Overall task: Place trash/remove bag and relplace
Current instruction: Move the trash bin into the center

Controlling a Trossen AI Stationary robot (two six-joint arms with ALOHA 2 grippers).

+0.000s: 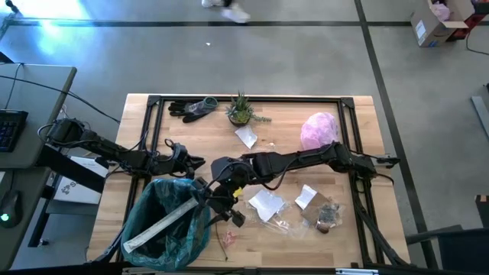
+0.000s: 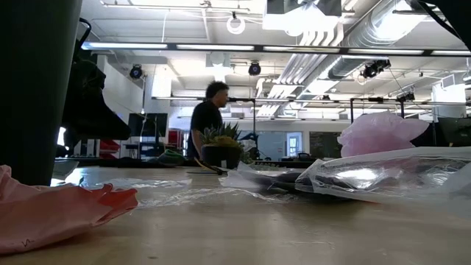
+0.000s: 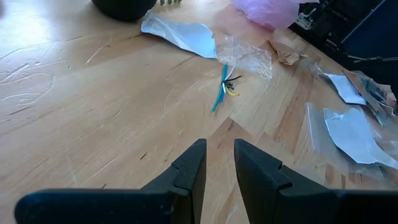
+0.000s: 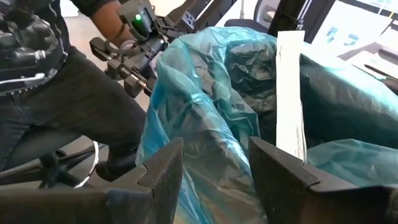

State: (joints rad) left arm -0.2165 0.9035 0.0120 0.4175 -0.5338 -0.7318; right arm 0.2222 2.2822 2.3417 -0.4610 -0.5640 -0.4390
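- At the table's left front corner, the bag point(image 1: 164, 229), a wrinkled teal liner, sits in a bin with its mouth open upward; a long silvery wrapper point(image 1: 164, 224) lies slanted across that mouth, one end toward the near left, the other toward the middle of the table.
- Just behind the bag's rim, the left gripper point(image 1: 186, 159) hangs over bare wood; its wrist view shows the two fingers point(image 3: 186, 171) a narrow gap apart with nothing between them.
- At the bag's right-hand edge, the right gripper point(image 1: 221, 200) reaches in from the right side of the table. Its wrist view shows the jaws set fairly wide with folds of teal plastic lying in the gap, the pale strip of the wrapper standing just beyond; whether the plastic is actually pinched cannot be told.
- Right of that, the loose trash point(image 1: 267, 205), white paper scraps and clear wrappers, lies on the front half of the table, ending in a brownish lump point(image 1: 327, 220).
- Judgement: the remaining scraps lie to the right of the bin, on the right arm's side, so the right arm is nearer both to them and to the liner's rim.
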